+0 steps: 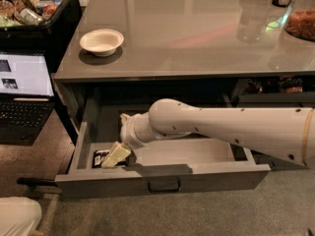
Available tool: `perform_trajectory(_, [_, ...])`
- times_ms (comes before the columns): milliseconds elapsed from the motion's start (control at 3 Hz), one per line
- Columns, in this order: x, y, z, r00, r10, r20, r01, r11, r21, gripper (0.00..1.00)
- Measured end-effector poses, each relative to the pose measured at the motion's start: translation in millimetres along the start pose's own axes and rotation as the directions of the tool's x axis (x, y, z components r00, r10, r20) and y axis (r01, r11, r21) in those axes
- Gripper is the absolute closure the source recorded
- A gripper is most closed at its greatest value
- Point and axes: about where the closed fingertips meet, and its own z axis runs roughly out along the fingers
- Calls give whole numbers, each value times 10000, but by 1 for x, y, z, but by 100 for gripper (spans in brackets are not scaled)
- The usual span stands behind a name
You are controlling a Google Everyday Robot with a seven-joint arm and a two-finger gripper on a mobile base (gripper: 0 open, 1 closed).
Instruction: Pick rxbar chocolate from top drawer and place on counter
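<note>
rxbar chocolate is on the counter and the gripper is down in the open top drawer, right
Not quite: the camera view shows the rxbar chocolate lying inside the open top drawer, near its left end, not on the counter. The gripper is indeed down in that drawer, right at the bar.

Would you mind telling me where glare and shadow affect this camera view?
Camera view: glare and pink-green reflections streak the glossy grey-brown counter; the back of the open dark-grey top drawer lies in deep shadow; the cream gripper sits at its front corner, over the black-wrapped bar.
</note>
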Motion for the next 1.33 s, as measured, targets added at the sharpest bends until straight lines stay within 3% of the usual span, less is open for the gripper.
perform_trajectory(1000, [24,0,36,9968,144,-793,-140,9999,46,0])
perform_trajectory(1333, [28,-10,45,9969,45,-788,-39,10000,73,19])
